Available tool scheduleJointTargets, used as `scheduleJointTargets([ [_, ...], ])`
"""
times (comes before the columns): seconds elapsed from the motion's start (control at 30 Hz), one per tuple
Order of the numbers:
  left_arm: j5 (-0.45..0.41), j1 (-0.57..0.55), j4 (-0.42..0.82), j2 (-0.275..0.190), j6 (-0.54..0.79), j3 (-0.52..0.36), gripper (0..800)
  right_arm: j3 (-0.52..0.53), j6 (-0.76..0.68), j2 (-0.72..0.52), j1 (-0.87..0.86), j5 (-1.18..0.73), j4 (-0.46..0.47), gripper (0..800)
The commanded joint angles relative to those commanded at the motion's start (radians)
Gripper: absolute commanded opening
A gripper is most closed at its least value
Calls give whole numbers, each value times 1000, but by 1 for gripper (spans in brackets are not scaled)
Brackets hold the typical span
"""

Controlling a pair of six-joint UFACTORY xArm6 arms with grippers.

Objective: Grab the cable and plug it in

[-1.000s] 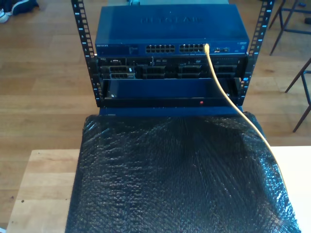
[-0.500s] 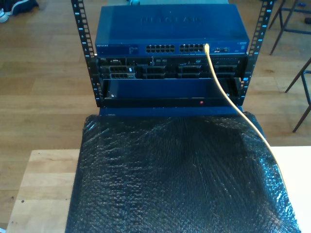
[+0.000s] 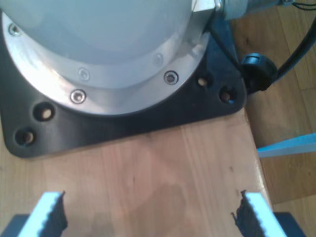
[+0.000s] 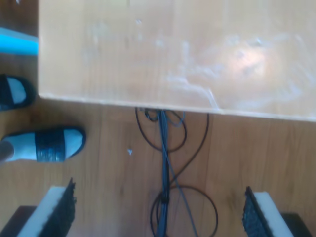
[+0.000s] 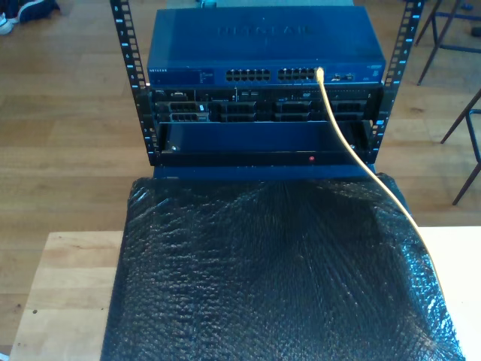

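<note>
the cable (image 5: 342,139) is plugged into a port on the blue switch (image 5: 263,45) in the rack (image 5: 131,90), toward the exterior view's right, and trails down over the black wrap (image 5: 270,278) to that view's lower right. my first gripper (image 3: 148,217) points down at a wooden table (image 3: 163,173) beside an arm base (image 3: 98,54), jaws wide apart, holding nothing. my second gripper (image 4: 160,212) hangs over the floor (image 4: 108,168) past a table edge, above loose dark wires (image 4: 165,173) and a person's sandals (image 4: 44,143), jaws wide, empty.
</note>
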State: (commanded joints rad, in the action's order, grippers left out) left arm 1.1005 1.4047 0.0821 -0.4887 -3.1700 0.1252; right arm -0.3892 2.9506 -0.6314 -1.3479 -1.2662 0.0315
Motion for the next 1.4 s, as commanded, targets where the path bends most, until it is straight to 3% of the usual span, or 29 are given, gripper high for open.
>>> scheduleJointTargets([
  [0.57, 0, 0, 0, 0, 0, 0, 800, 189, 9, -58, -26, 57, -2, 797],
  [1.4, 0, 0, 0, 0, 0, 0, 800, 203, 31, -63, -54, 115, -2, 797],
])
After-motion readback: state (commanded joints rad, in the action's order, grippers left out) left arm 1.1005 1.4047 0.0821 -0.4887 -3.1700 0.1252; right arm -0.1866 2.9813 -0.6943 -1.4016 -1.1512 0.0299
